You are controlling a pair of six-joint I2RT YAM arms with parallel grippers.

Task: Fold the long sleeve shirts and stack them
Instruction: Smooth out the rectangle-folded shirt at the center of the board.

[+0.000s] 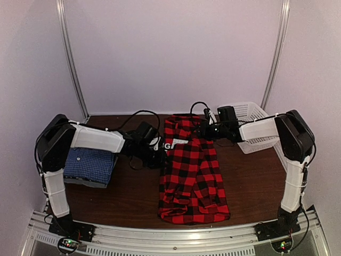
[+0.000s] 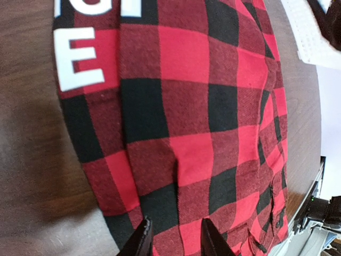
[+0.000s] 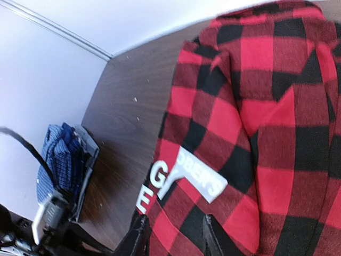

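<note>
Currently blue shirt sits folded atop grey shirt at counter left: done. Pending: red plaid shirt, mid-counter, folded lengthwise only; cross-fold and stacking remain. At its far end, left end effector and right end effector narrowly parted, no grip evident.

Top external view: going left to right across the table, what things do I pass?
Folded blue checked shirt → red plaid shirt → white basket.
</note>
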